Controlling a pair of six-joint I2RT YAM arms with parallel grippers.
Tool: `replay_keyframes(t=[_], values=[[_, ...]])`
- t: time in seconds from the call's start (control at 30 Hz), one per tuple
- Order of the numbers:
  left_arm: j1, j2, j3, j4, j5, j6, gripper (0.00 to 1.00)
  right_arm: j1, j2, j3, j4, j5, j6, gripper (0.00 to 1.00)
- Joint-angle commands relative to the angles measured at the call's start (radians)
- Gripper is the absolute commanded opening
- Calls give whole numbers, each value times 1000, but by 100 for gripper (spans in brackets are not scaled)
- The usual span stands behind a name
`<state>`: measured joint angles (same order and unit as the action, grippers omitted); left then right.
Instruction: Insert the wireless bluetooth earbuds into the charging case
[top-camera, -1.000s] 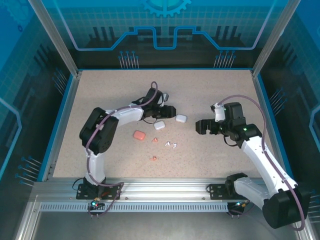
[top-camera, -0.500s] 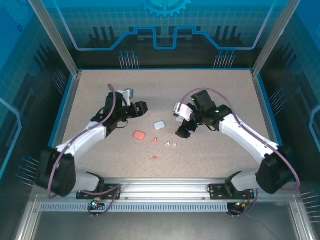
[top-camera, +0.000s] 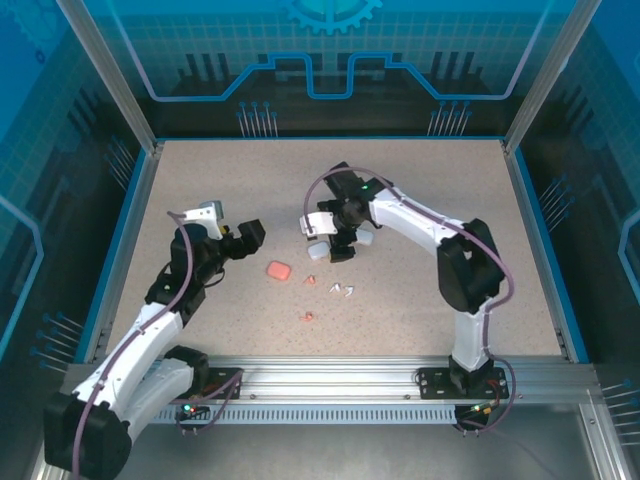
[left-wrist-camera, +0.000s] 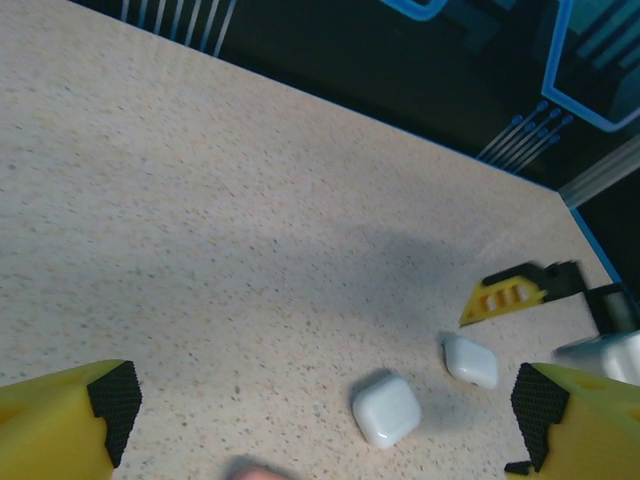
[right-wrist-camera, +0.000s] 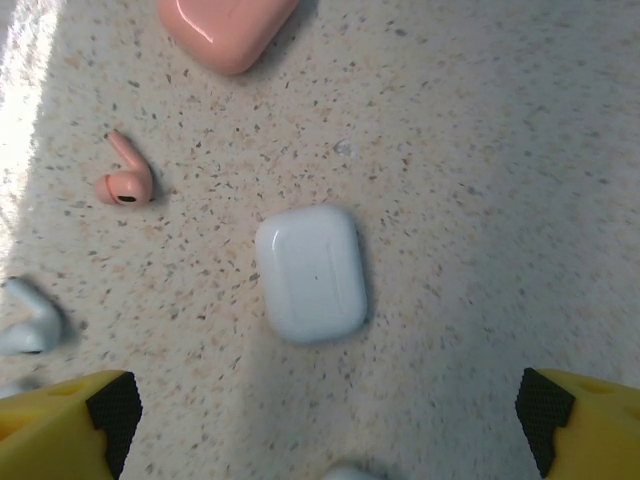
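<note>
My right gripper (right-wrist-camera: 325, 415) now hangs over the white case (right-wrist-camera: 310, 272), wide open and empty, ready to grasp. My left gripper (top-camera: 248, 236), open and empty, withdraws from it.

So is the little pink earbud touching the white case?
Apart. The right wrist view shows the pink earbud lying up and to the left of the white case, with a strip of bare speckled table between them.

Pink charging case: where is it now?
In the top view, the pink charging case lies left of centre on the table, between the left gripper and the white case.
</note>
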<state>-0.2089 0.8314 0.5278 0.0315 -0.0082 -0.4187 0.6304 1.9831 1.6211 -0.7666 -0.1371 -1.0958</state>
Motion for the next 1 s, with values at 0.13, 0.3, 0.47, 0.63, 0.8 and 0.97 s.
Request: replay_keyframes(t=[0.13, 0.3, 0.47, 0.63, 0.8, 0.97], values=[[32, -64, -32, -58, -80, 58, 99, 31, 190, 180, -135, 55, -66, 90], [45, -68, -32, -71, -88, 69, 99, 38, 269, 252, -179, 95, -55, 80], [52, -66, -35, -65, -89, 70, 99, 46, 299, 258, -169, 88, -58, 77], [58, -64, -34, -66, -88, 72, 99, 49, 325, 275, -170, 70, -46, 71], [60, -63, -32, -66, -88, 69, 99, 54, 338, 293, -176, 70, -36, 61], [60, -61, -32, -65, -87, 62, 99, 50, 367, 294, -183, 74, -15, 49]])
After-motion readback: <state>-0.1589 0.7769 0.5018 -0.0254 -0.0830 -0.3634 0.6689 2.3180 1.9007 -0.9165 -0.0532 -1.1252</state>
